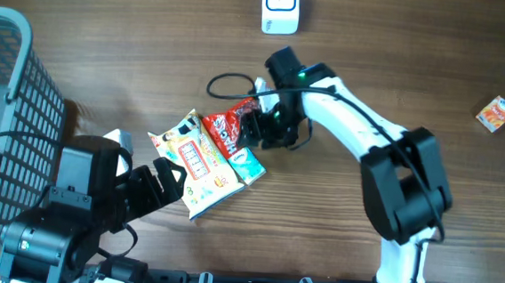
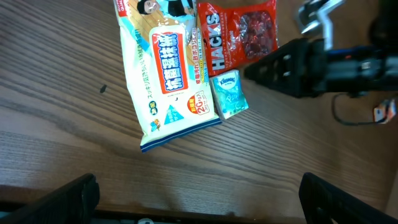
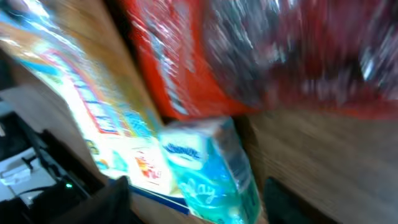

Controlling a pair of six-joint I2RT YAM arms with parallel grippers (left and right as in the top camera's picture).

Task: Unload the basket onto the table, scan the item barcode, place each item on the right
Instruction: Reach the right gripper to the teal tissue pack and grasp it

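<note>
Red Hacks bag (image 1: 225, 129) lies flat on the table (image 1: 393, 44), touching the wipes pack (image 1: 199, 166).
My left gripper (image 1: 166, 176) gapes wide, empty; my right gripper (image 1: 255, 128) hangs at the bag, fingers apart, but I cannot tell whether it grips.

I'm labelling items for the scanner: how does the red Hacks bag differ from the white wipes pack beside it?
The Hacks bag is red with white lettering; the wipes pack is mostly white with a red label. The wipes pack is clearly longer and wider than the Hacks bag. Both lie flat on the wooden table, side by side.
</note>
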